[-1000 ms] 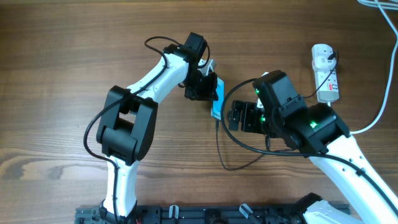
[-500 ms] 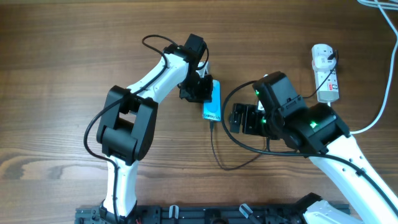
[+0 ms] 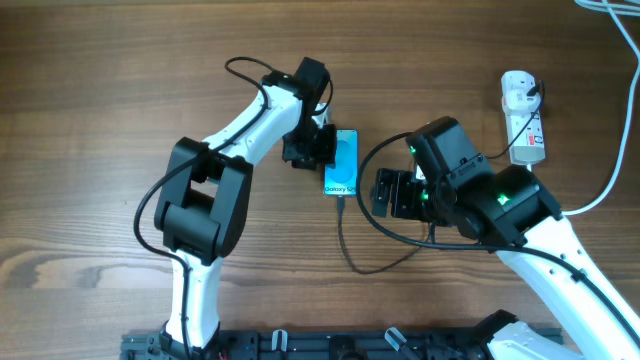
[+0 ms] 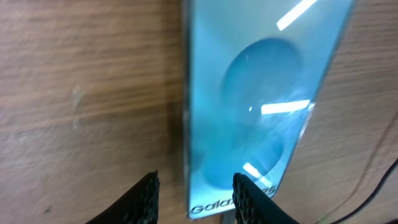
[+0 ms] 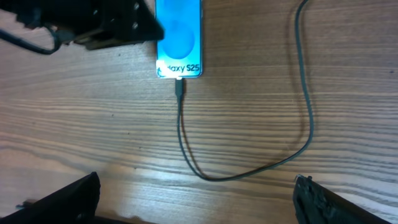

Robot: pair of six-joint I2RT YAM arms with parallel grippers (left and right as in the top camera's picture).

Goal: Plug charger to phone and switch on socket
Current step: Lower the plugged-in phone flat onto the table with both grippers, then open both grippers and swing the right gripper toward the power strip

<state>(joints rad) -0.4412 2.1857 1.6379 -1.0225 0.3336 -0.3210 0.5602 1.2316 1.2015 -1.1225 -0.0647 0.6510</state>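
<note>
The phone [image 3: 341, 163] lay flat on the worktop [image 3: 100, 100] just in front of my left jaws, no more tipped up in them. They stood a little apart, holding nothing. The charger [image 5: 180, 87] was in its end. My right jaws were wide. The socket [image 3: 524, 125], well behind them, came next, I thought.

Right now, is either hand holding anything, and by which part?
Nothing is held. The left gripper is open at one edge of the phone; the right gripper is open, empty.
</note>
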